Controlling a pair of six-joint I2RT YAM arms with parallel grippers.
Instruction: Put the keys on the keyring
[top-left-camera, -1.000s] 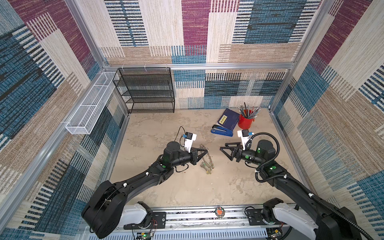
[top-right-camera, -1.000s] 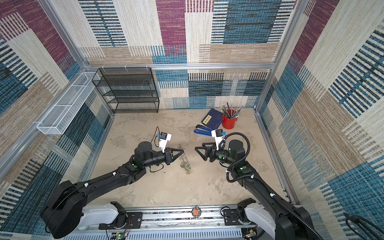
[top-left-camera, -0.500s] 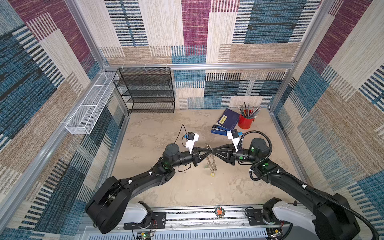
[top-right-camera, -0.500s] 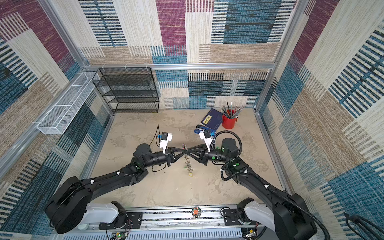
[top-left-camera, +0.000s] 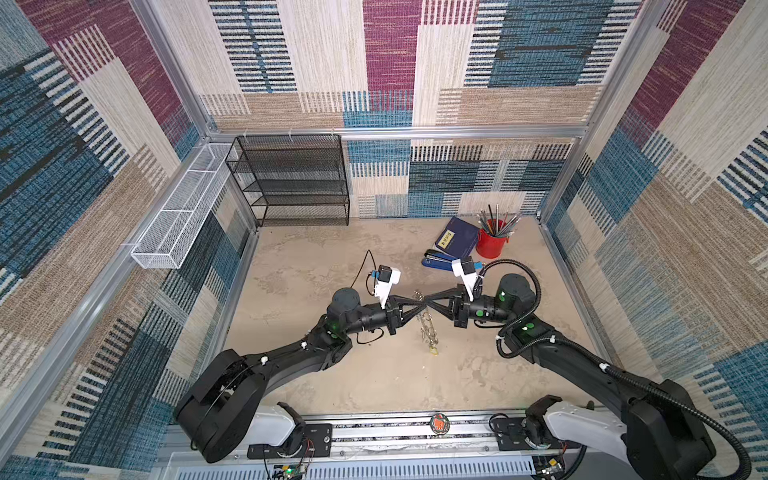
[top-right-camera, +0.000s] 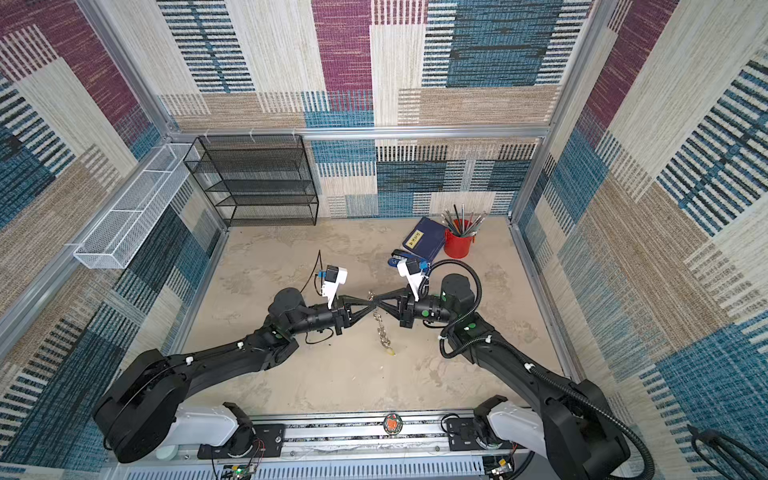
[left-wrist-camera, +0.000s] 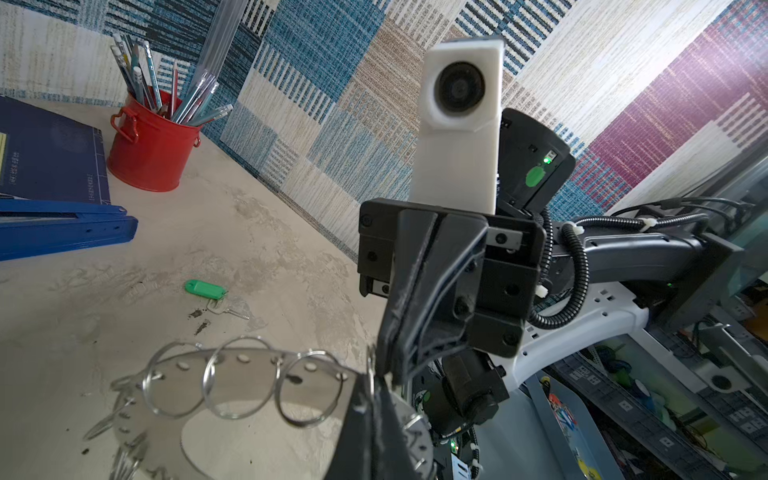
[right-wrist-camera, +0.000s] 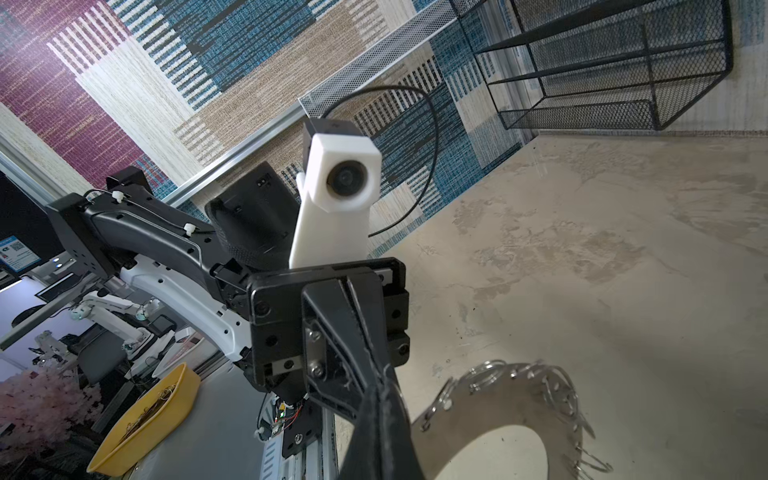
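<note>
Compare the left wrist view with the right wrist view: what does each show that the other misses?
Only the left wrist view: a small silver key with a green plastic tag, lying loose; a red metal pencil cup; a dark blue book; a blue stapler.
Only the right wrist view: a black wire-mesh shelf, a white mesh wall basket, a yellow bowl.
Both: the flat grey metal keyring hung with silver split rings, with the left claw and right claw shut on its edge.
</note>
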